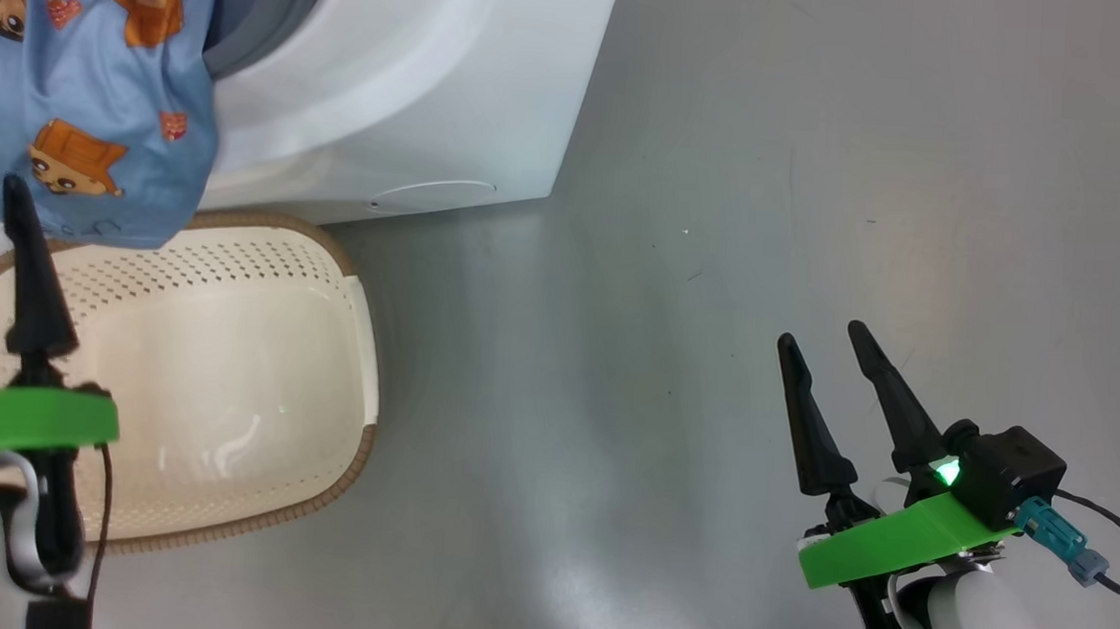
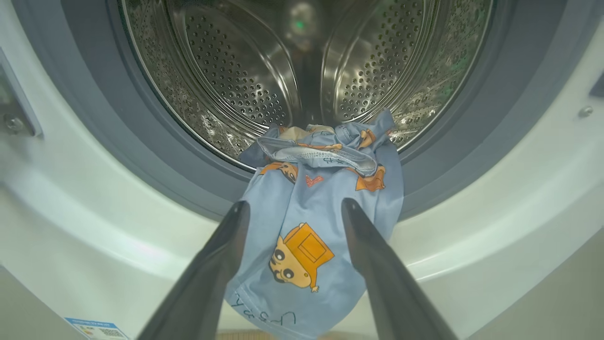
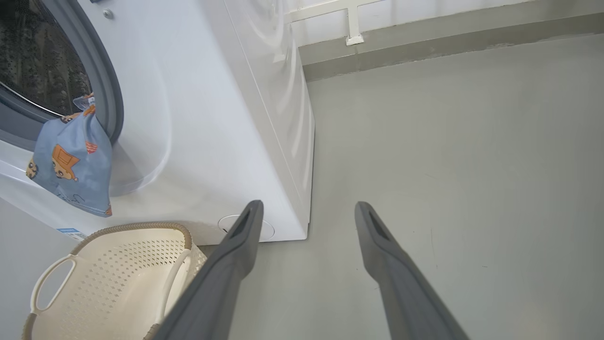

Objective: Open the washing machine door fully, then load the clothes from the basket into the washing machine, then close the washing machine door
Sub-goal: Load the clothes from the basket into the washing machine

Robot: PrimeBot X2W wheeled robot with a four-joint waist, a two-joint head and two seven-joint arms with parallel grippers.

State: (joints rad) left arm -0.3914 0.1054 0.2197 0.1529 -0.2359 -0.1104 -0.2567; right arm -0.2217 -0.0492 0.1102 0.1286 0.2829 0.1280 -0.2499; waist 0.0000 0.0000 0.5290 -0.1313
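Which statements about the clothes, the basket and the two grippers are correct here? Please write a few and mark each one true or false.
1. The clothes hang over the lower edge of the machine opening, partly in the drum and partly outside. True.
2. The basket is full of clothes. False: its inside is bare where it can be seen.
3. The left gripper is shut on the clothes. False: its jaws stand open, with the cloth ahead of them.
4. The right gripper is open above the floor, away from the machine. True.
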